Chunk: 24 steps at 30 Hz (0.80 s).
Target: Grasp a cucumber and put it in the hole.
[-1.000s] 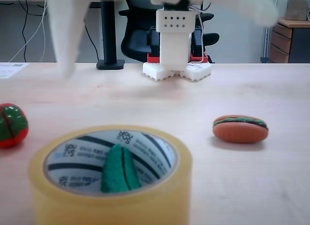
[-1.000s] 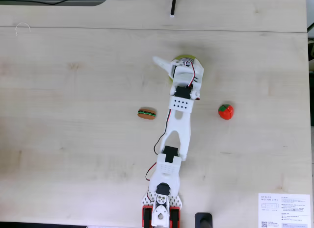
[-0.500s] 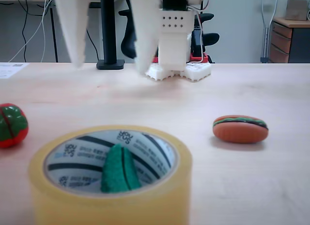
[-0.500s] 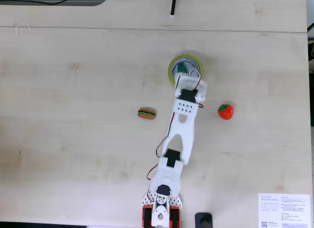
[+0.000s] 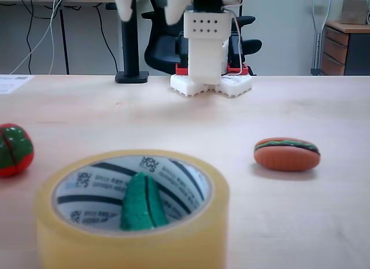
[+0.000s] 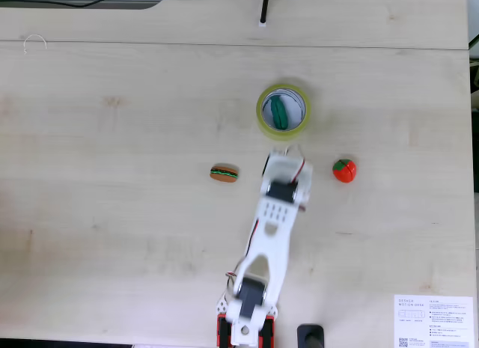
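One cucumber [image 6: 279,111] lies inside the hole [image 6: 293,102]; little can go wrong now unless the empty, parted gripper [image 5: 146,7] swings low and clips the tape roll [image 5: 173,246].

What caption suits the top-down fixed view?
Cucumber lying inside the hole of the tape roll, arm above the table.

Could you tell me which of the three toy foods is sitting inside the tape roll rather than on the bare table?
The green cucumber: it lies inside the hole of the yellowish tape roll. The hamburger and the red-and-green toy rest on the table.
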{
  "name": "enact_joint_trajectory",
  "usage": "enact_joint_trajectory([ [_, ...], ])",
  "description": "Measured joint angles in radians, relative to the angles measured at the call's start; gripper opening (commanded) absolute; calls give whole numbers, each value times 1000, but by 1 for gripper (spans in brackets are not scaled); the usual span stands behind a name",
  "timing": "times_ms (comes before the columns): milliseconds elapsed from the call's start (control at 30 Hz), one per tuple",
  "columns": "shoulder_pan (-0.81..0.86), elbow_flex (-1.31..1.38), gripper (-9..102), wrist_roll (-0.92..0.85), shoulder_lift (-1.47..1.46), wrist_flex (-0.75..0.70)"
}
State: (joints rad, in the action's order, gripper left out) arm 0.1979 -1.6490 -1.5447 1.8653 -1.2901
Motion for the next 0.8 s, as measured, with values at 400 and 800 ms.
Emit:
enact_joint_trajectory([
  [400, -2, -606, 13, 0, 440, 117],
  [800, -2, -992, 13, 0, 816, 166],
])
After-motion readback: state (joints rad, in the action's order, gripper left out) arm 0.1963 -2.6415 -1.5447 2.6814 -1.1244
